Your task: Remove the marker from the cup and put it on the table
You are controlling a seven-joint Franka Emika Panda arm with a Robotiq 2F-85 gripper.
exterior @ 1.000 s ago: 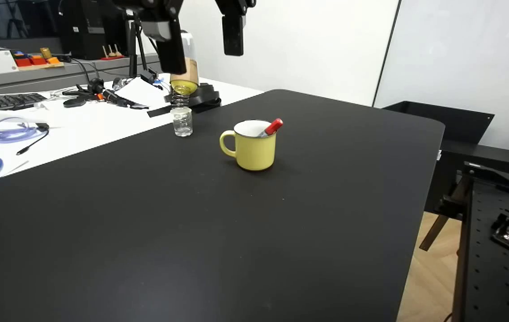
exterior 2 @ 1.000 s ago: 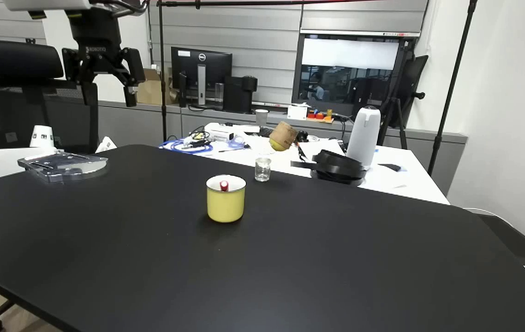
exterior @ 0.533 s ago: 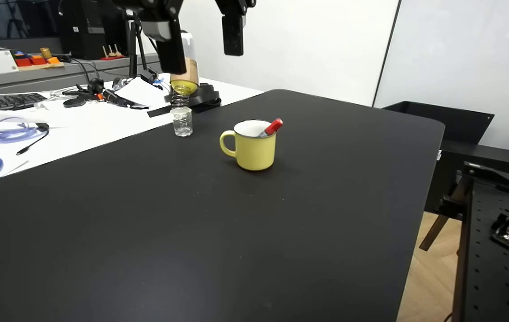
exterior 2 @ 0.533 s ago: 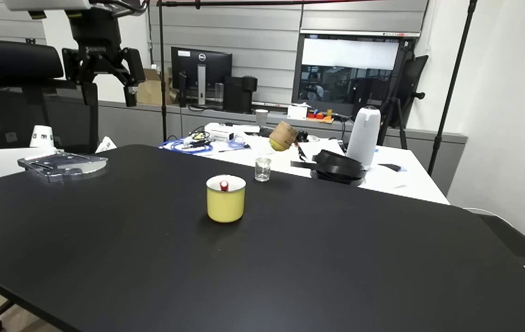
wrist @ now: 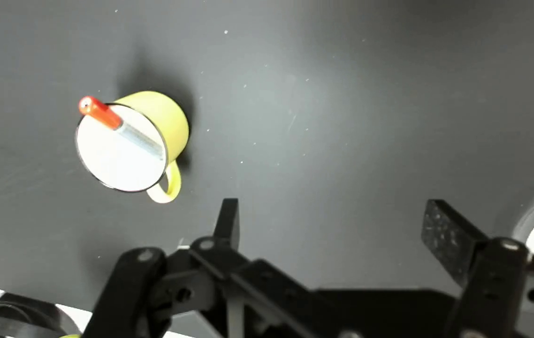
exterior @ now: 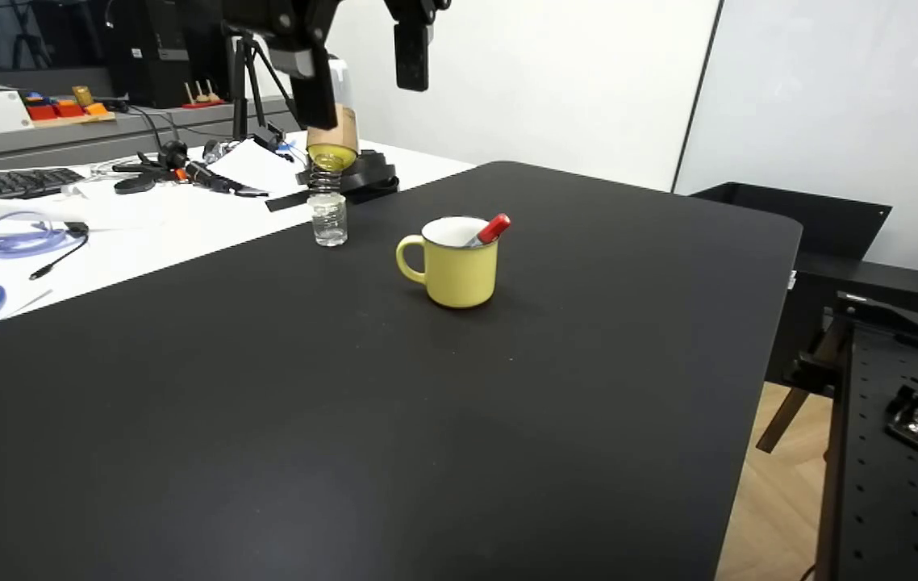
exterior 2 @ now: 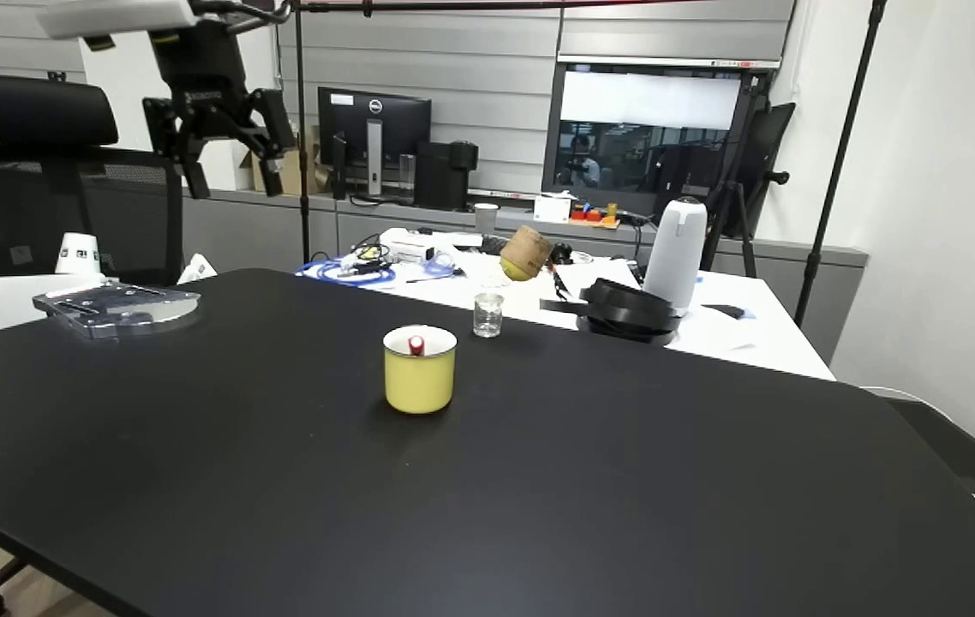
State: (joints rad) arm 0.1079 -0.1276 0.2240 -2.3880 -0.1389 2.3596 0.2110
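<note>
One marker (wrist: 120, 126) leans red end up in the yellow cup (exterior 2: 419, 383)
In an exterior view, the gripper (exterior 2: 234, 182) hangs to the left above the black table (exterior 2: 556, 514), fingers spread wide.

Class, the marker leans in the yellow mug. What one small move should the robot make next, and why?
Probably glide the open claw across until it is above the marker: in the wrist view, marker and yellow mug lie to picture left of the claw's opening, and the marker's red end juts past the rim.
</note>
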